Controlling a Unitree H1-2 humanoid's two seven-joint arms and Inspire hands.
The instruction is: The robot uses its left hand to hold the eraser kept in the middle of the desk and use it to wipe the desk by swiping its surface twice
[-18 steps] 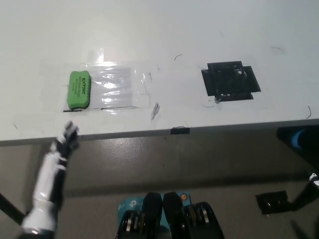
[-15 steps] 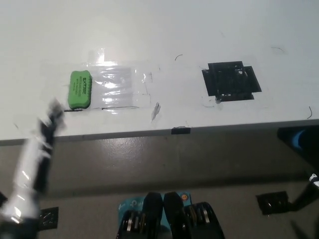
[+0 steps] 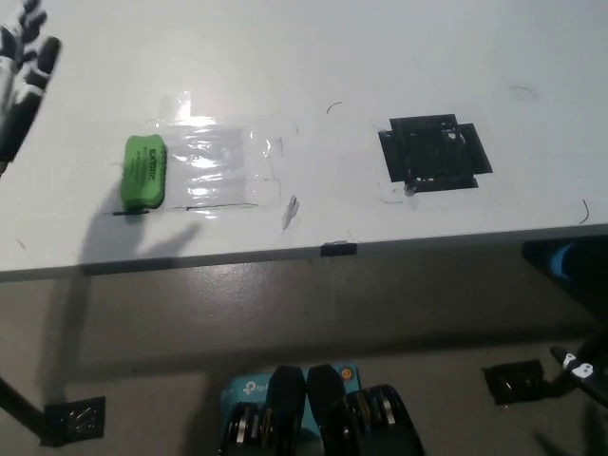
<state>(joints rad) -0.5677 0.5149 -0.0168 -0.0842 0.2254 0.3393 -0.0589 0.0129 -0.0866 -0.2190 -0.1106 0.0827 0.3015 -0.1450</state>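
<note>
The green eraser (image 3: pixel 145 171) lies flat on the white desk (image 3: pixel 313 66) at the left of the frame, beside a patch of clear tape (image 3: pixel 228 169); nothing grips it. The left hand (image 3: pixel 21 66) is seen at the upper left, fingers spread, empty. Grasping and both swipes appear to be left undone.

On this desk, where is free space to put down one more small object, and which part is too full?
Free: the wide white strip of desk behind everything; the gap between the clear tape patch and the black tape square; the right end past that square. Crowded: the left part, where the green eraser lies at the clear patch's left end and the left hand hangs at the far-left corner.
</note>
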